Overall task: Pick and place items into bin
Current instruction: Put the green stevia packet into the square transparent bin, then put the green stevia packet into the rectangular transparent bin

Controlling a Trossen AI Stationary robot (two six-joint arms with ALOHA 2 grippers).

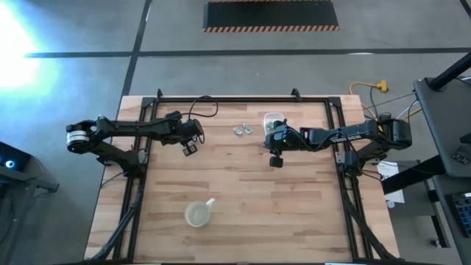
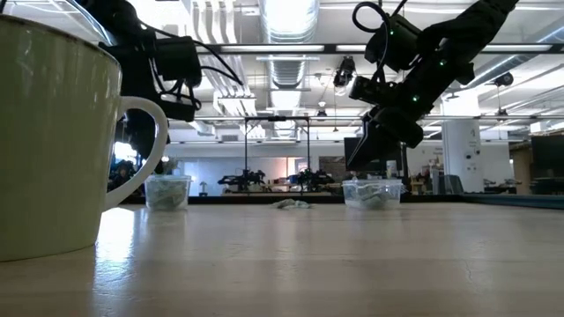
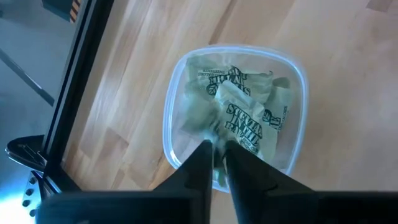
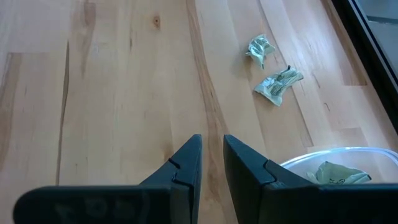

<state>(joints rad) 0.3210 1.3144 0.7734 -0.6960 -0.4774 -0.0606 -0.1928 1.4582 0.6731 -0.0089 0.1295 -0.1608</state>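
The wooden table [image 1: 243, 199] is shared by two dark arms, with a yellowish cup [image 1: 197, 214] standing well apart near its front edge, outside the work. Two clear tubs are in play: the left tub [image 3: 233, 112] lies directly below the left gripper [image 3: 216, 163], and the right tub [image 4: 339, 167] sits just beside the right gripper [image 4: 212, 163]. In the left wrist view, pale green packets [image 3: 242, 109] are seen piled inside the left tub, and the fingers above them stand only a narrow slit apart with nothing visibly pinched, so a drop into the tub is judged to be the step in hand. The right gripper's fingers are held narrowly apart over bare wood, empty. Two loose packets [image 4: 273, 71] are left on the table between the tubs; the next move calls for one to be reached, pinched and carried to a tub.
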